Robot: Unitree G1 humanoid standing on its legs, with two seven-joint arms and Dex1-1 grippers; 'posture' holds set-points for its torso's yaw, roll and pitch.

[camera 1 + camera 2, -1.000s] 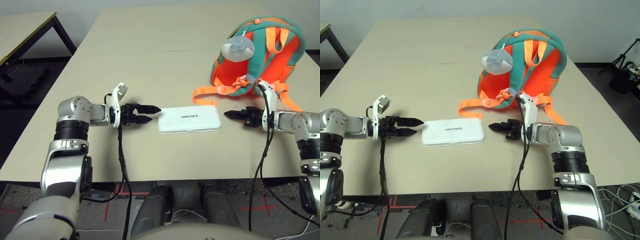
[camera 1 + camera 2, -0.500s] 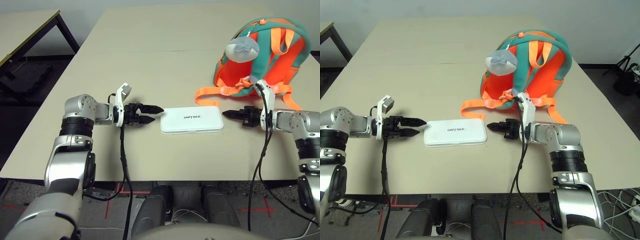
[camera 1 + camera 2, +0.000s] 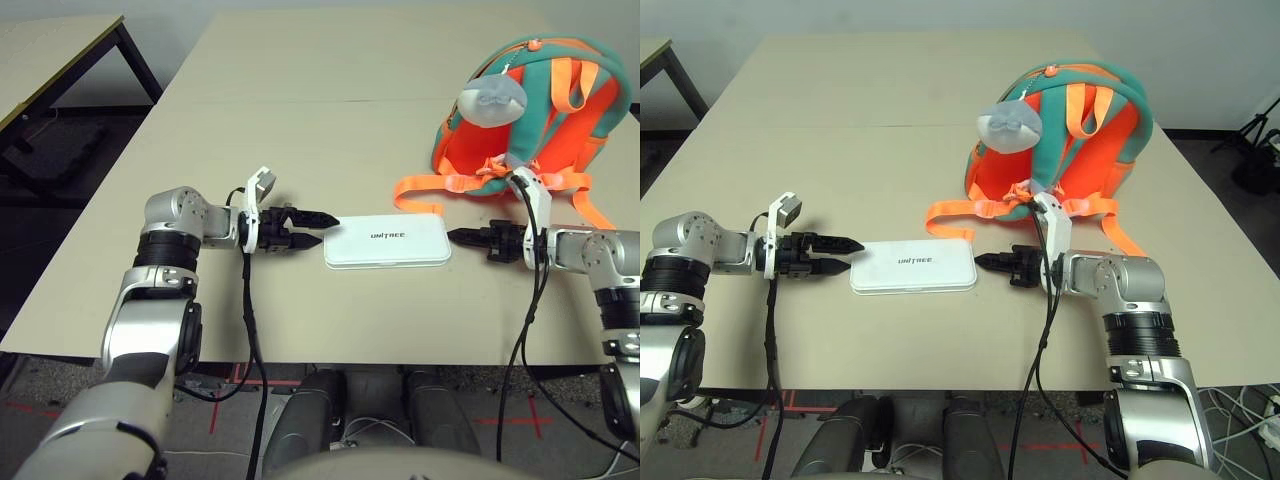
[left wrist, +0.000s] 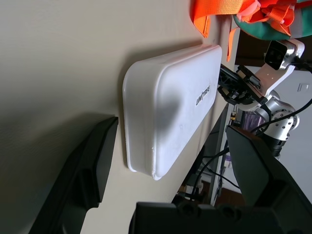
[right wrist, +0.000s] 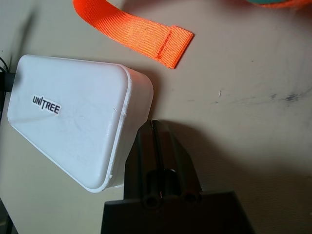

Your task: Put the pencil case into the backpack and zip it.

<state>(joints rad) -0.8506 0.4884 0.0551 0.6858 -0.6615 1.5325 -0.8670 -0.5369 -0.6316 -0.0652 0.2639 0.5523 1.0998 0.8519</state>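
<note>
You had the pencil case (image 3: 387, 241) flat on the surface (image 3: 300, 130), bracketed: left gripper (image 3: 322, 226) spread wide at its nine o'clock end, right gripper (image 3: 455, 237) pinched closed at three o'clock, probably as a backstop. The backpack (image 3: 540, 110) waited at one o'clock.

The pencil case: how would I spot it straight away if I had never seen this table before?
Start at the teal and orange backpack at the far right of the beige table. Follow its loose orange strap toward the robot; the pencil case lies flat just past the strap's end, between the left gripper and the right gripper. It is the one white, flat, round-cornered slab, with black UNITREE lettering.
</note>
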